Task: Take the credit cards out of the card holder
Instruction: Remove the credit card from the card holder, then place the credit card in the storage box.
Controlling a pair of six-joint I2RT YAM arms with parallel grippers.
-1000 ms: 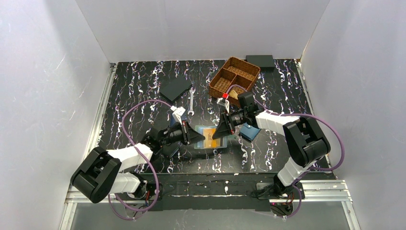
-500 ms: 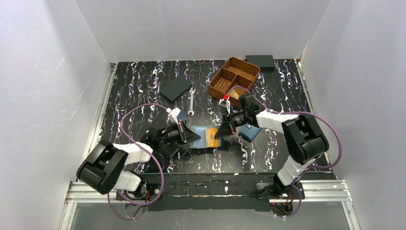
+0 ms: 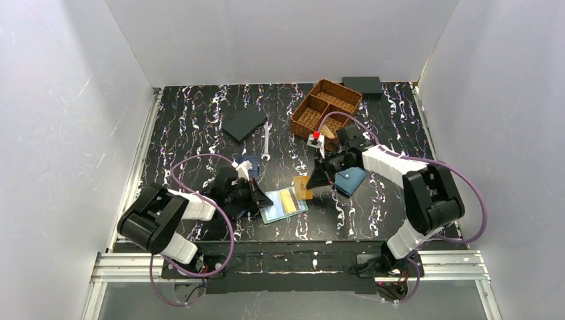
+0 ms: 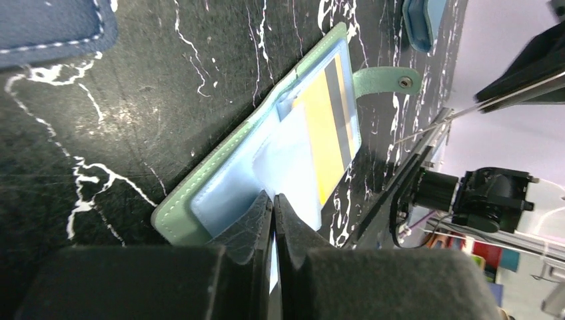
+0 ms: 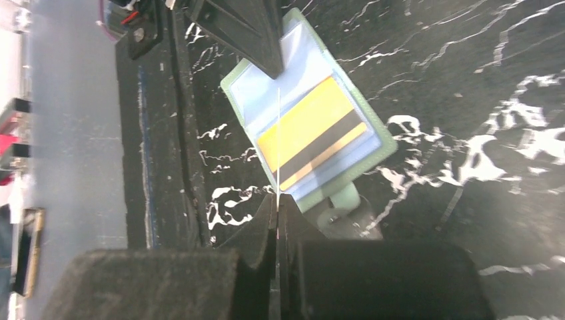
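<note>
The mint-green card holder (image 3: 285, 206) lies open on the table near the front, tilted. A yellow credit card with a dark stripe (image 5: 312, 132) sits in its pale slots (image 4: 328, 123). My left gripper (image 3: 264, 199) is shut on the holder's pale inner leaf (image 4: 288, 170) at its left end, fingertips meeting (image 4: 274, 197). My right gripper (image 3: 312, 183) is shut on a tan credit card (image 3: 302, 187), held clear of the holder just to its upper right. In the right wrist view that card shows edge-on as a thin line (image 5: 278, 140) rising from the shut gripper (image 5: 278, 197).
A blue wallet (image 3: 350, 180) lies under the right arm and a navy wallet (image 3: 248, 163) behind the left gripper. Farther back are a wrench (image 3: 266, 141), a black square pad (image 3: 244, 123), a wicker basket (image 3: 326, 107) and a black box (image 3: 362, 85).
The right gripper has drawn the tan card out of the holder and moved back and right with it. The left gripper has pulled the holder nearer and turned it.
</note>
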